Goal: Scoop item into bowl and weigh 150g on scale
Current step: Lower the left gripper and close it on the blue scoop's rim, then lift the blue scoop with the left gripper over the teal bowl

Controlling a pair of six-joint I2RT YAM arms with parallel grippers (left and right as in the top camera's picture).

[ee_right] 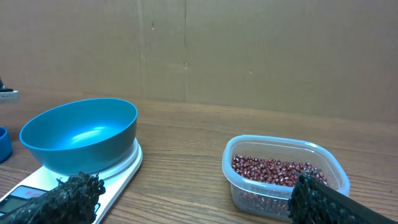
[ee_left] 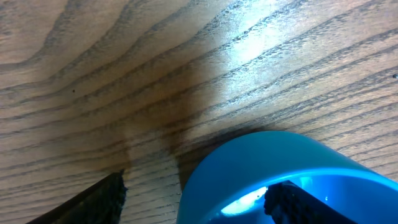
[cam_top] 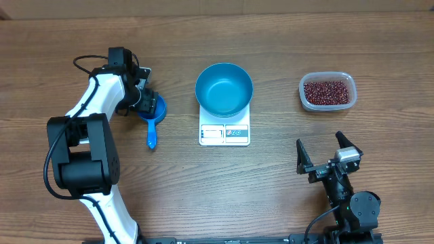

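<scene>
The blue bowl (cam_top: 224, 88) (ee_right: 81, 134) stands empty on the white scale (cam_top: 224, 133) (ee_right: 121, 171) at mid-table. The item, small red-brown beans (cam_top: 327, 91) (ee_right: 273, 169), fills a clear tub (cam_top: 344, 80) (ee_right: 283, 186) to the right. A small blue handled scoop (cam_top: 152, 115) (ee_left: 280, 168) lies on the table left of the scale. My left gripper (cam_top: 144, 98) (ee_left: 198, 186) straddles the scoop's cup wall, one finger inside the cup and one outside with a gap to the wall. Near the front right my right gripper (cam_top: 329, 150) (ee_right: 193, 193) stands open and holds nothing.
The scoop's handle (cam_top: 150, 137) points toward the front edge. A brown cardboard wall (ee_right: 249, 50) rises behind the table. Bare wood lies between the scale and the tub.
</scene>
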